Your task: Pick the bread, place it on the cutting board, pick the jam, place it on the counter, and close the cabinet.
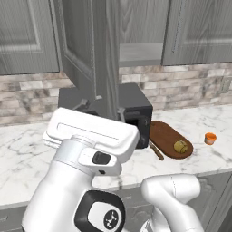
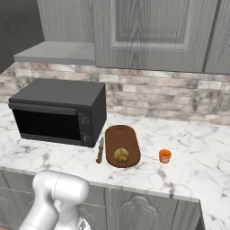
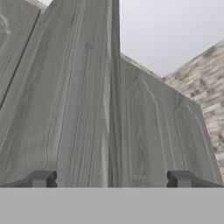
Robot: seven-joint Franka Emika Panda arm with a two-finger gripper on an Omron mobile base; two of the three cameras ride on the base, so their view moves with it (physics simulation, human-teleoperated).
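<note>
step: close cabinet | bread point(image 2: 120, 155) on cutting board point(image 2: 122, 137), jam point(image 2: 165, 156) on counter point(image 2: 197, 157) to its right | gripper point(image 3: 111, 178) spread wide, empty, fingertips against open cabinet door point(image 1: 90, 54) | risk: fingers slide off door edge, or push stops short, leaving it ajar

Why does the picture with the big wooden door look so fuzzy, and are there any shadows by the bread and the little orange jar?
Hand view: the cabinet door sits so close that its grain looks soft and stretched. Right base view: the bread and the jam jar cast only faint, soft shadows, and the light is even with no glare. Left base view: equally flat lighting, fairly sharp.
</note>
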